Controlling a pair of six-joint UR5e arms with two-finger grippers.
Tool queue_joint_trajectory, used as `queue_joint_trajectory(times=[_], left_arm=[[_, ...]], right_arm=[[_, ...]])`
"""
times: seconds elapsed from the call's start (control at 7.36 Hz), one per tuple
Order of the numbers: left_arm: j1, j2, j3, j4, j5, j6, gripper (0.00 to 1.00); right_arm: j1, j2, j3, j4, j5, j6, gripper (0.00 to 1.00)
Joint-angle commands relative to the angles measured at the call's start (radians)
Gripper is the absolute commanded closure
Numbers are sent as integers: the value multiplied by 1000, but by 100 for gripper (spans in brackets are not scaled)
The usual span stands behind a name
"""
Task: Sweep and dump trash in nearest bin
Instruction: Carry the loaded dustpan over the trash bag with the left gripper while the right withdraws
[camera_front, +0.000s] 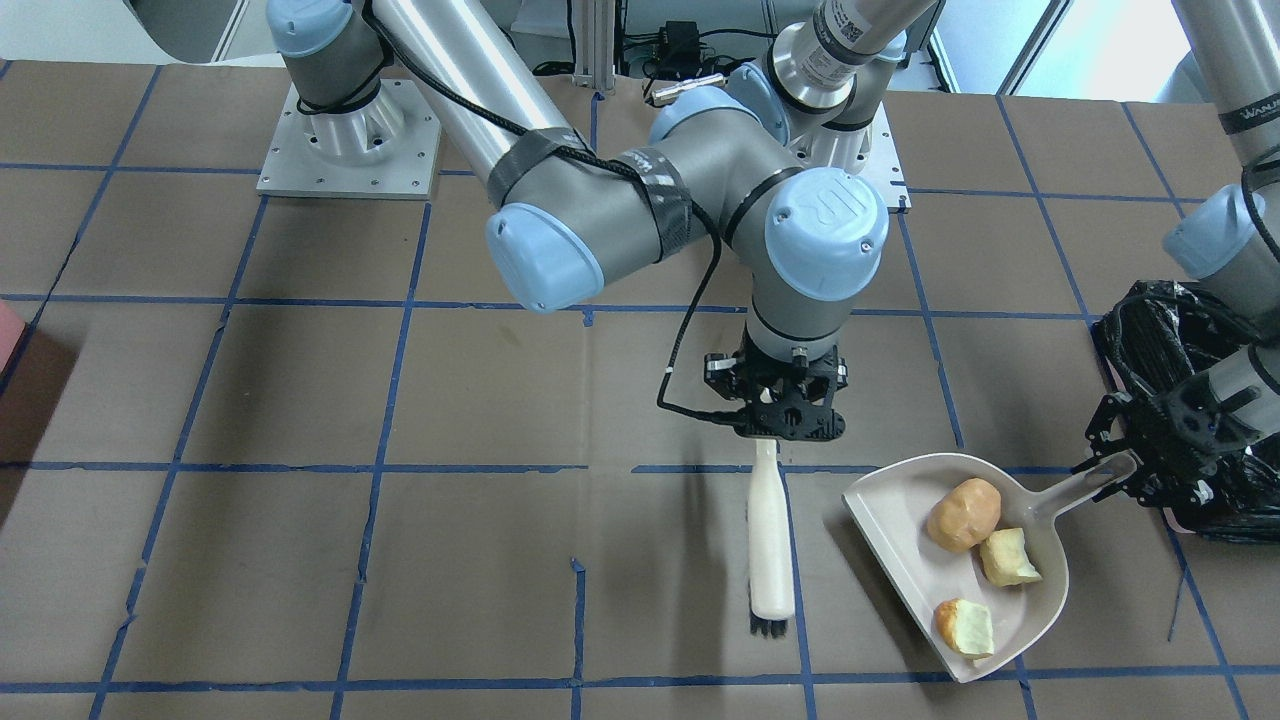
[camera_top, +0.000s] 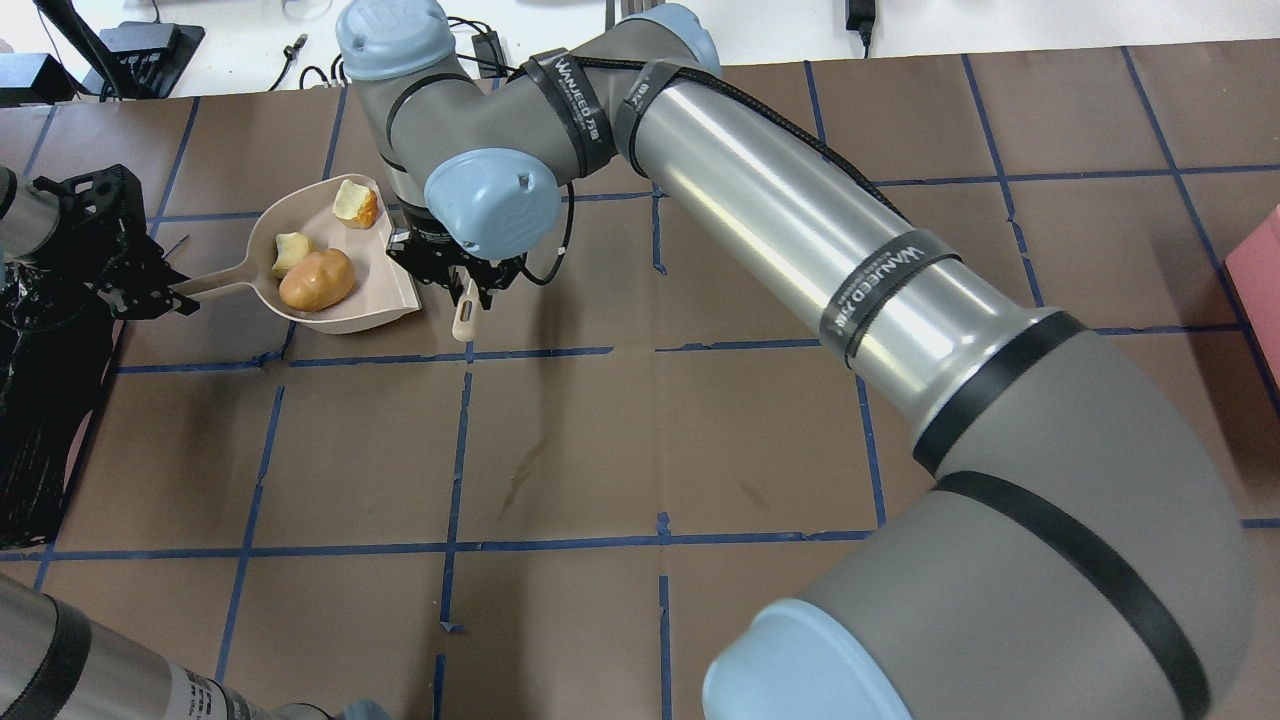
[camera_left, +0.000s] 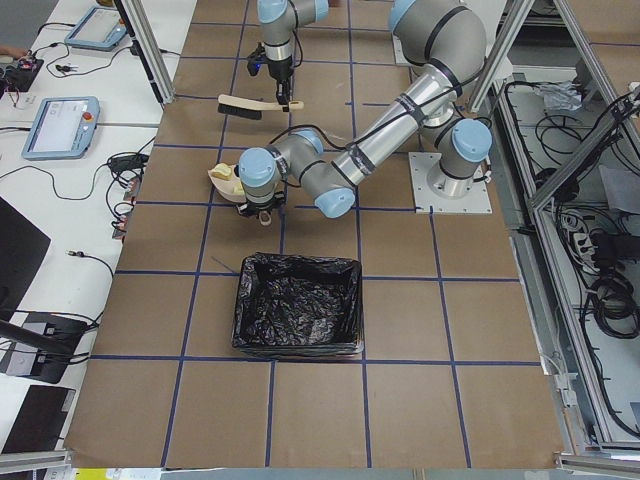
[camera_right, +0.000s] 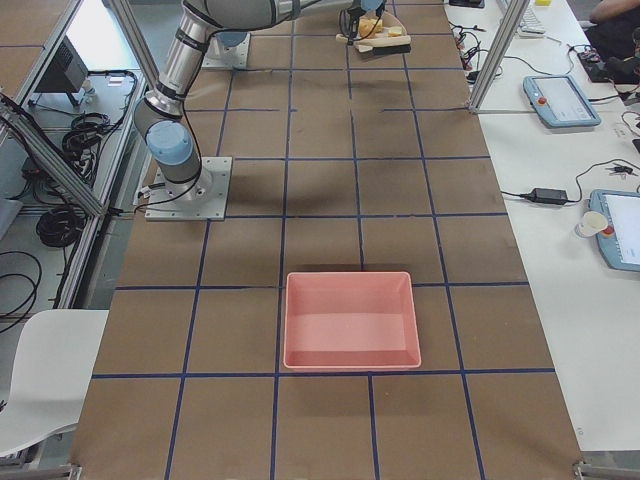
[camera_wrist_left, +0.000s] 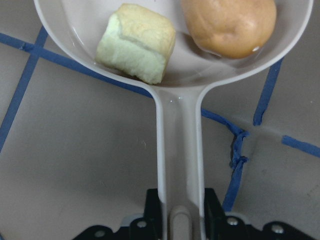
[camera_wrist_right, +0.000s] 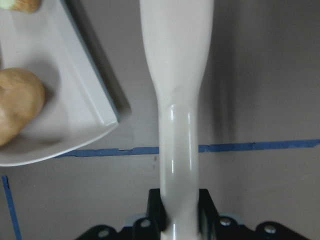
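Note:
The white dustpan (camera_front: 915, 585) holds all three scraps: a tan potato-shaped lump (camera_front: 963, 514), a pale yellow-green bitten piece (camera_front: 1010, 557) and an orange-brown crusty chunk (camera_front: 966, 627). My left gripper (camera_front: 1128, 468) is shut on the dustpan's handle (camera_wrist_left: 177, 150), right beside the black-bagged bin (camera_front: 1165, 330). My right gripper (camera_front: 785, 425) is shut on the handle of a white brush (camera_front: 771, 540), which lies just beside the pan's open edge with its bristles pointing away from me. The brush handle also shows in the right wrist view (camera_wrist_right: 176, 100).
The bin (camera_left: 298, 305) stands open on the table at my left end. A pink tray (camera_right: 350, 320) sits far off at my right end. The brown table with blue tape lines (camera_top: 600, 450) lies between them.

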Motion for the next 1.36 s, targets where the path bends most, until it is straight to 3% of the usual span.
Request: queue_joint_trajectory(times=[0.0,0.27,0.54,0.82,0.95,1.22], left_arm=[[78,18,31,-92,-79,-4,99],[141,110,45,-179,-79,-10,99],[237,161,45,-189,-78,-4,99],[373,193,45,-205,-93,0,99],[455,193,46,-206,-157,6,99],[575,196,66,-207,-176,33,99]], right_arm=[[-2,-178,321,-85,-22,14,75],[18,-304,518,-101,-23,58,76],[22,-414,691,-140,-8,70,76],[21,-438,781,-205,-16,40,76],[21,-433,792,-234,-20,37,76],[21,-441,831,-240,-20,-37,77]])
